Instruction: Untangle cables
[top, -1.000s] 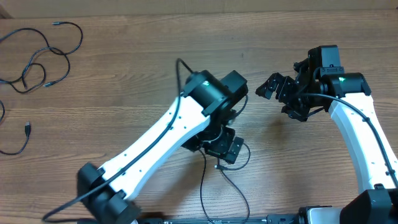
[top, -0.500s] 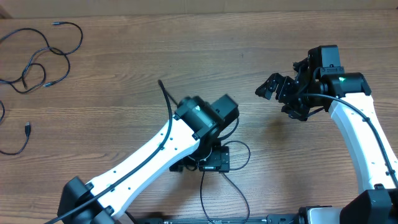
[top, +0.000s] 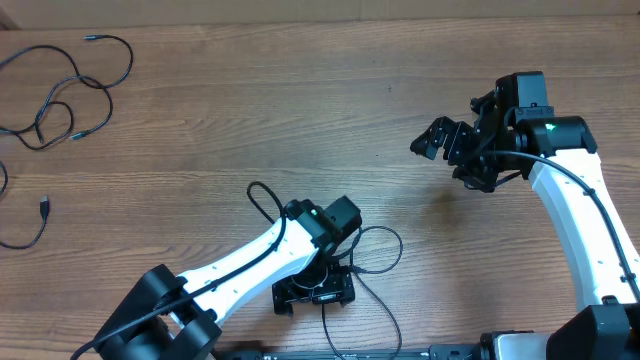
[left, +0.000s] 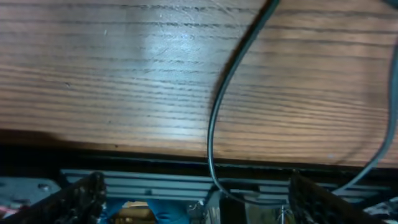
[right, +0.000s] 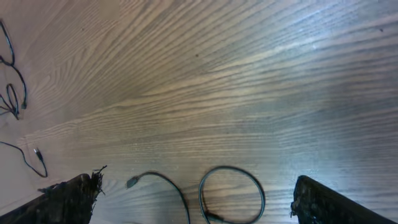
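One thin black cable makes a small loop (top: 399, 248) near the table's front edge, and strands trail off the edge beside it. In the right wrist view the same loop (right: 231, 193) lies flat with a plug end (right: 132, 182) to its left. My left gripper (top: 313, 298) is open, low over the front edge. In its own view (left: 199, 202) a cable strand (left: 214, 143) runs down between the spread fingers without being pinched. More cables (top: 70, 85) lie in loose loops at the far left. My right gripper (top: 447, 150) hangs open above bare wood at the right, holding nothing.
The table's front edge and a metal frame rail (left: 161, 180) show just under the left gripper. Another loose cord (top: 30, 228) with a plug lies at the left edge. The left arm's own thicker cable (top: 258, 192) arches above its wrist.
My left arm has pulled back from the table's middle toward the front edge, coming down beside the small cable loop. The right arm has not moved.
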